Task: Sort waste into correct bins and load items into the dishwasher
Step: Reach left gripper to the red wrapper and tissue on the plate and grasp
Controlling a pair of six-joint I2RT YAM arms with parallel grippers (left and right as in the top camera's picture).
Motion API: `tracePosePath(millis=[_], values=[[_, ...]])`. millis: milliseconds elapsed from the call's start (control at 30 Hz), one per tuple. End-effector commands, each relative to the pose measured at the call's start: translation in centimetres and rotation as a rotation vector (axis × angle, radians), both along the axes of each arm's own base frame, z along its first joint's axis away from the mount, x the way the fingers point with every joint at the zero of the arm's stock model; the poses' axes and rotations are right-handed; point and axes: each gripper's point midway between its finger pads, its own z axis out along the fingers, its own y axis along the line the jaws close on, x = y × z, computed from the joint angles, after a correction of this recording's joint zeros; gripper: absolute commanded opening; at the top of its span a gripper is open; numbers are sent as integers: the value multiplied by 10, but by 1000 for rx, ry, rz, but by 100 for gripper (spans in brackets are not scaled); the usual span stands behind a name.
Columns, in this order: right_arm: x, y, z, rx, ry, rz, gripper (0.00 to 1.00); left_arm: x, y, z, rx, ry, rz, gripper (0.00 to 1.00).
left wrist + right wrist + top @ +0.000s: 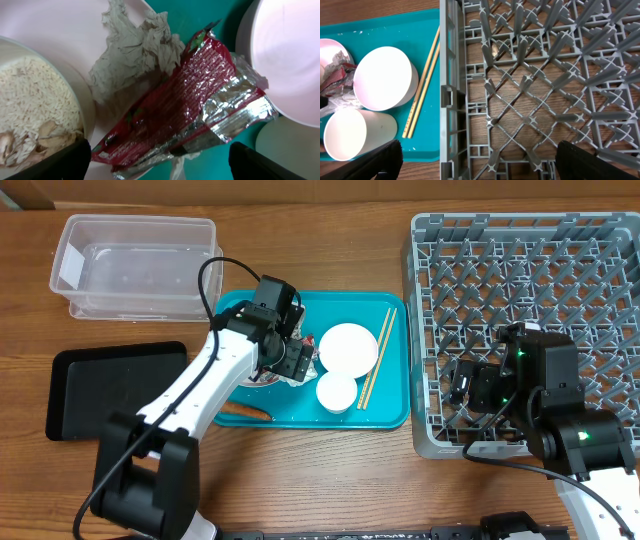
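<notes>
My left gripper point(160, 167) hangs open low over the teal tray point(392, 412), its fingers on either side of the red snack wrapper point(185, 105) without pinching it. Crumpled paper point(135, 55) lies beside the wrapper on a white plate, next to a bowl of beige rice scraps point(30, 105). An orange carrot piece point(245, 411) lies at the tray's front left. A white bowl point(347, 347), a small bowl point(336, 391) and chopsticks point(377, 358) sit on the tray's right half. My right gripper point(480, 167) stands open and empty over the grey dish rack's point(530, 280) front left corner.
The clear plastic tub point(135, 265) stands at the back left. The black tray point(110, 387) lies left of the teal tray, in front of the tub. The rack's left wall point(451, 100) separates my right gripper from the teal tray.
</notes>
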Motion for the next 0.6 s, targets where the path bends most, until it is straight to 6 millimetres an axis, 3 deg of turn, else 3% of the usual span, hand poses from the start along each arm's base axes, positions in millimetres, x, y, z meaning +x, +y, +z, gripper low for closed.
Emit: tracePosePath(millis=[0,233,333,467,567], values=[[5,-2,13,2,-37,-11,100,5,-4,-4,4,-2,-21,88],[6,-1,9,0,-20,-11,100,3,-8,-15,-2,29,-30,72],[7,-1,8,0,-17,-11,100,3,-8,-22,4,43,-30,69],[7,-1,8,0,-17,-11,100,2,-8,-27,10,57,-31,43],[7,-1,8,0,-17,-11,100,3,-8,-26,8,51,-30,12]])
